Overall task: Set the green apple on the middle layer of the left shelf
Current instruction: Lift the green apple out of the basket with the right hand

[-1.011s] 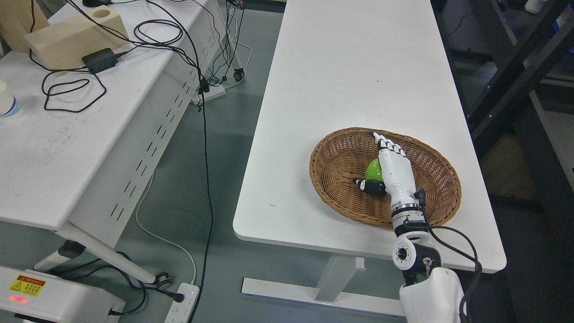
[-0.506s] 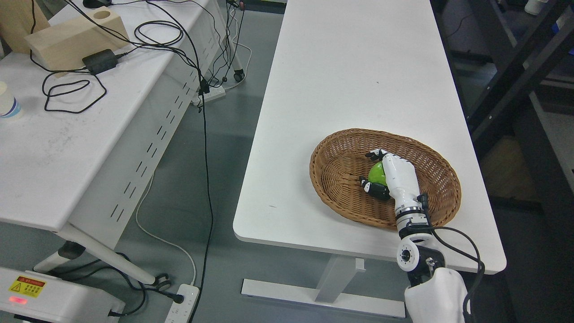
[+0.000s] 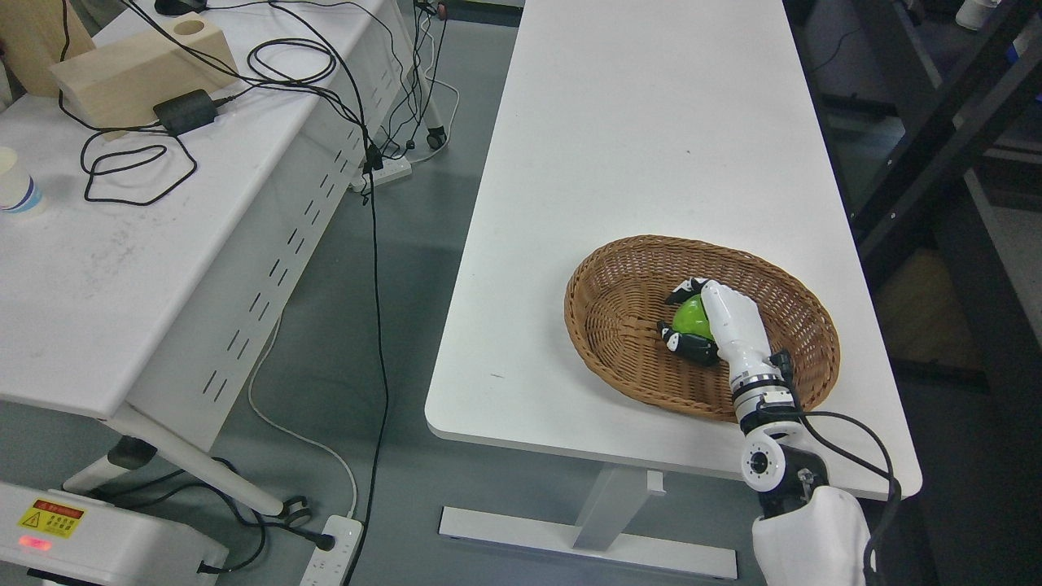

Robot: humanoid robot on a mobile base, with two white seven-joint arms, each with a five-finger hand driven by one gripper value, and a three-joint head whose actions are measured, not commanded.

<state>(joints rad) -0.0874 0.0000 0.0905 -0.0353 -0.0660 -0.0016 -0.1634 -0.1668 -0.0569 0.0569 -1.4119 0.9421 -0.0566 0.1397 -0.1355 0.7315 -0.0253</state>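
A second ago the right hand (image 3: 720,321) lay over the round green apple (image 3: 694,315) with its fingers stretched straight toward the far rim of the oval woven wicker basket (image 3: 619,325); now those fingers are curled down over the top of the fruit and the black-tipped thumb (image 3: 688,345) presses in from the near side, so the hand is clasped around the apple; the whole view has also slid a little, which is the camera and not the things. The apple sits inside the basket, at about its middle, on the long white table (image 3: 635,130); whether it is lifted off the weave or resting on it cannot be told. Most of the apple is hidden behind the white palm; only its left face shows. The forearm is cut off at the bottom edge; the dark shelf frame (image 3: 928,138) at right is only partly in view, its layers not visible.
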